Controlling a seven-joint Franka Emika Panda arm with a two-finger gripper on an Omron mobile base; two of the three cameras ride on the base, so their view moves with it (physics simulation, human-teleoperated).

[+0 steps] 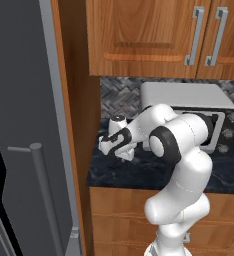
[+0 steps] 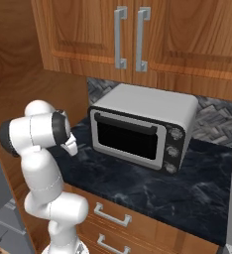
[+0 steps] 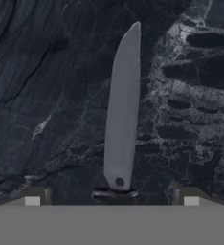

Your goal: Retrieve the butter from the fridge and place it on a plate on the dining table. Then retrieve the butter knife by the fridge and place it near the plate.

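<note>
1. A dark marble counter (image 1: pixel 139 172) runs under wooden cabinets (image 2: pixel 138 34), with a microwave (image 2: pixel 143 126) on it and the grey fridge (image 1: pixel 24 125) at the left.
2. The butter knife (image 3: pixel 122 107) lies flat on the counter.
3. The gripper (image 1: pixel 114 150) hovers just above the knife, jaws spread wide to either side, holding nothing.

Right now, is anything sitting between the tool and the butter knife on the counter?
Nothing visible does. In the hand view the butter knife lies flat on the dark marble counter, lined up between the open tool's tips, with bare stone around it. The microwave stands further along the counter, off to the side.
</note>
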